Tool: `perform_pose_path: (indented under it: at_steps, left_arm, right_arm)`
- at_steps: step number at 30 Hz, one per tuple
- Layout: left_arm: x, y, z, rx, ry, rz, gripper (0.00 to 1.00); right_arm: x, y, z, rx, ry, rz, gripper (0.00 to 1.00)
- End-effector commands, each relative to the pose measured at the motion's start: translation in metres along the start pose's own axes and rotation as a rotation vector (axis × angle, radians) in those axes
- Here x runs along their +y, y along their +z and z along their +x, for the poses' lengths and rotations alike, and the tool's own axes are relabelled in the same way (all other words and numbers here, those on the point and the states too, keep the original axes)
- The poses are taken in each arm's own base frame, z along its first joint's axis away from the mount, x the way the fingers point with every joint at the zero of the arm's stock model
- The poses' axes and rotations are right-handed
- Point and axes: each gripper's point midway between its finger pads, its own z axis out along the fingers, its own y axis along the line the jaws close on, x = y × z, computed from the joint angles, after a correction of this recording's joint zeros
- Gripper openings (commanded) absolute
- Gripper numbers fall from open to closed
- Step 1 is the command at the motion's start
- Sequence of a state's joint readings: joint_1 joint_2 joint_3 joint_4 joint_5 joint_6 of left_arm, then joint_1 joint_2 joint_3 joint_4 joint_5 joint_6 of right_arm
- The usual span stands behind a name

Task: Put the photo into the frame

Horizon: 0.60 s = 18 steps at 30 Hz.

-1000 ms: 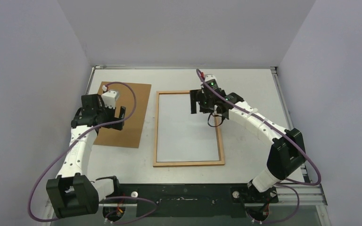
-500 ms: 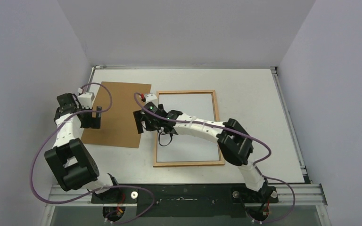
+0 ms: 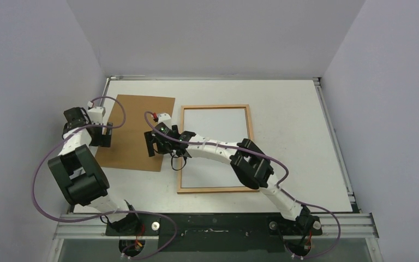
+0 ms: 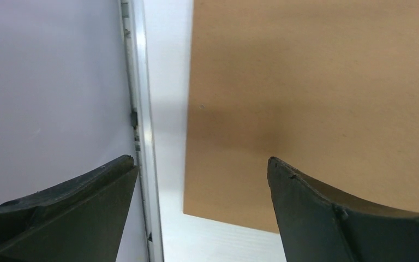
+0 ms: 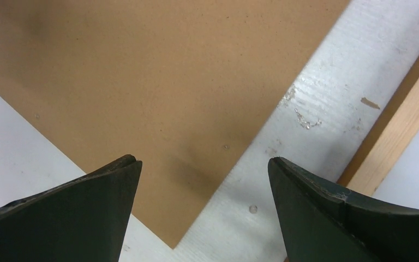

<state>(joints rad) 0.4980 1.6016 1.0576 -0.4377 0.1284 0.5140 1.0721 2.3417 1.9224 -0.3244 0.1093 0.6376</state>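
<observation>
Frame: narrow light-brown wooden rectangular picture frame (image 3: 218,189), flat mid-worktop (image 3: 289,120).
Photo: large white paper rectangle (image 3: 218,125), seemingly face down inside frame.
Board: plain brown fibreboard sheet (image 3: 136,125), just left of frame.
Left pincer (image 4: 202,164): apart, empty, over board's left edge.
Right pincer (image 5: 204,164): apart, empty, over board's right edge.

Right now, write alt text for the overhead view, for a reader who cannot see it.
A brown fibreboard sheet lies on a white table, the left gripper over its left edge and the right gripper over its right edge. The right arm stretches across a light wooden picture frame beside the sheet, white inside its border.
</observation>
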Motion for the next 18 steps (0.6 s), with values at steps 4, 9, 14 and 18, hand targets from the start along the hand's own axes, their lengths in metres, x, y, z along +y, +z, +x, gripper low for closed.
perform_pose_path:
  at_steps: [4, 9, 14, 18]
  left_arm:
    - [0.051, 0.016, -0.031, -0.083, 0.01, -0.177, 0.88]
    - [0.055, 0.028, -0.04, -0.098, -0.018, -0.174, 0.88]
    - [0.058, 0.038, -0.045, -0.108, -0.036, -0.194, 0.81]
    - [0.06, 0.039, -0.053, -0.14, 0.014, -0.27, 0.79]
  right_arm:
    - [-0.021, 0.017, -0.017, -0.059, 0.058, 0.057, 0.9]
    - [-0.048, 0.015, -0.023, -0.075, 0.087, 0.111, 0.9]
    - [-0.076, 0.009, -0.026, -0.083, 0.117, 0.162, 0.9]
    - [-0.094, 0.004, -0.027, -0.086, 0.139, 0.183, 0.9]
